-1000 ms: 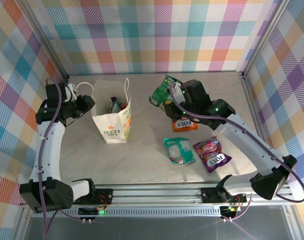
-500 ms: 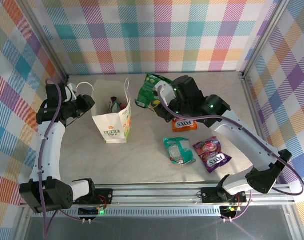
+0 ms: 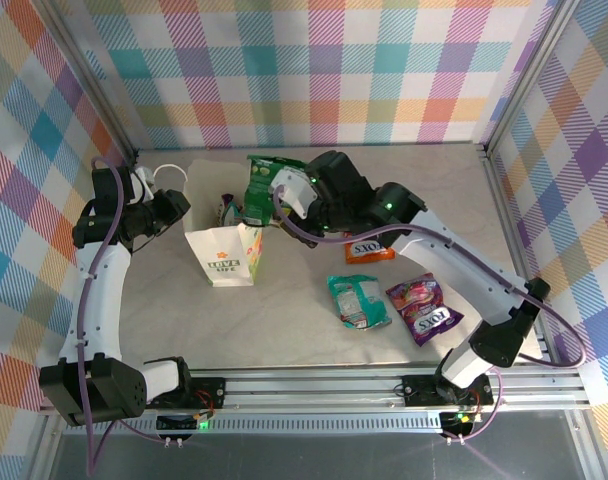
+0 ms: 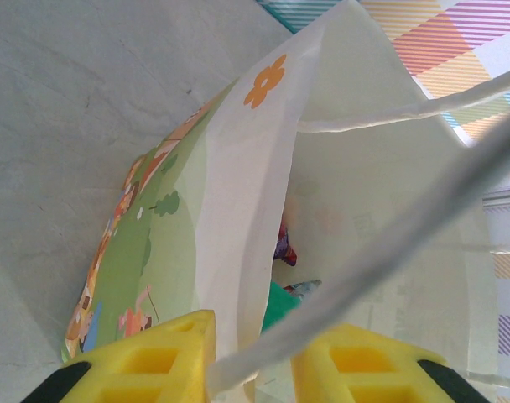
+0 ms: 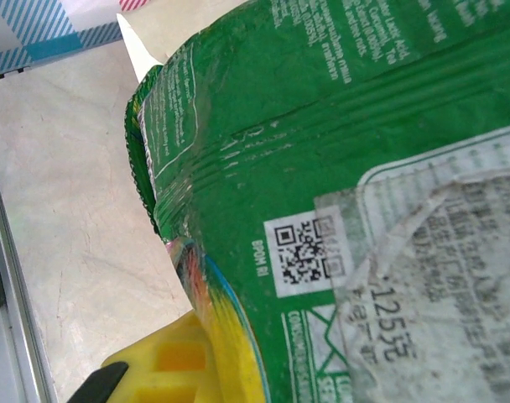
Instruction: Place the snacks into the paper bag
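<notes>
The white paper bag (image 3: 224, 255) stands open at mid-left, with packets (image 3: 227, 210) inside. My left gripper (image 3: 177, 210) is at its left rim. In the left wrist view the bag's wall (image 4: 247, 210) and a cord handle (image 4: 389, 243) run between the yellow fingers (image 4: 154, 361), which are part open. A purple packet (image 4: 284, 248) and a green one (image 4: 280, 306) lie inside. My right gripper (image 3: 289, 195) is shut on a green snack packet (image 3: 264, 185) and holds it over the bag's right rim. That packet (image 5: 339, 168) covers one yellow finger (image 5: 167, 361).
Three snacks lie on the table right of the bag: an orange Fox's packet (image 3: 369, 248), a teal packet (image 3: 357, 300) and a purple Fox's packet (image 3: 422, 308). Checked walls close in the back and both sides.
My right arm has carried the green packet leftward, from over the orange packet to the bag's right rim. The left arm and the bag have not moved.
</notes>
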Robot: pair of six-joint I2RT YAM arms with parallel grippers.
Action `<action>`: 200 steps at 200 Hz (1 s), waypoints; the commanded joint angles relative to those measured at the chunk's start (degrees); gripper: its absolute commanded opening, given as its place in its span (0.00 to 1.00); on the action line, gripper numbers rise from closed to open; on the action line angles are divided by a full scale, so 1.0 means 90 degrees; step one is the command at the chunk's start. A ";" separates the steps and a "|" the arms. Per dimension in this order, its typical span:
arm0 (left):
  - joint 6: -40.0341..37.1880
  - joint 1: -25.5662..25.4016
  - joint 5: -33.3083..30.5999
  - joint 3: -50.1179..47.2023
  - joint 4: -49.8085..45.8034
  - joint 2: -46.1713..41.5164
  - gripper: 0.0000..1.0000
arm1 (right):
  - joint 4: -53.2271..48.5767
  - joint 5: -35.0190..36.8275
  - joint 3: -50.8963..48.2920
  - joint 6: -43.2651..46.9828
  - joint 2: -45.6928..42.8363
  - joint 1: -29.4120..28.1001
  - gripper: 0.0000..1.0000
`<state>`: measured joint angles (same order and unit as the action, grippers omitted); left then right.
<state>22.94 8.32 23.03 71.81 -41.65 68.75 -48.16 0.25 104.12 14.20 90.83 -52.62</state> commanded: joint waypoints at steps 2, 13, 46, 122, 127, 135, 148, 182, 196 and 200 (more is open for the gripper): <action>0.0049 -0.0018 0.0098 0.0048 0.0096 0.0020 0.29 | 0.0189 0.0021 0.0400 0.0268 0.0070 -0.0046 0.00; 0.0056 -0.0016 0.0117 0.0023 0.0115 0.0012 0.29 | 0.0237 -0.0005 0.0460 0.0285 0.0130 -0.0052 0.00; 0.0098 -0.0021 0.0209 0.0020 0.0173 0.0015 0.29 | 0.0420 -0.0057 0.0622 0.0303 0.0320 -0.0051 0.00; 0.0098 -0.0016 0.0330 -0.0148 0.0280 0.0027 0.27 | 0.0547 -0.0339 0.1351 0.0298 0.0890 -0.0138 0.00; 0.0098 -0.0023 0.0332 -0.0154 0.0289 0.0038 0.27 | 0.0538 -0.0340 0.1410 0.0298 0.0939 -0.0149 0.00; 0.0098 -0.0016 0.0347 -0.0174 0.0299 0.0032 0.27 | 0.0533 -0.0347 0.1516 0.0298 0.1034 -0.0163 0.00; 0.0098 -0.0021 0.0361 -0.0195 0.0301 0.0030 0.27 | 0.0527 -0.0358 0.1664 0.0288 0.1178 -0.0182 0.00; 0.0068 -0.0018 0.0313 -0.0241 0.0282 -0.0040 0.27 | 0.0581 -0.0510 0.2025 0.0196 0.1534 -0.0242 0.00; 0.0078 -0.0016 0.0299 -0.0269 0.0307 -0.0065 0.27 | 0.0630 -0.0562 0.2164 0.0143 0.1673 -0.0257 0.00; 0.0078 -0.0016 0.0303 -0.0274 0.0320 -0.0070 0.27 | 0.0646 -0.0578 0.2210 0.0127 0.1716 -0.0266 0.00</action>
<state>23.16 8.32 24.99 70.39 -40.12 68.93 -45.91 -2.68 120.03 15.70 104.77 -54.33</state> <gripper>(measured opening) 0.266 0.149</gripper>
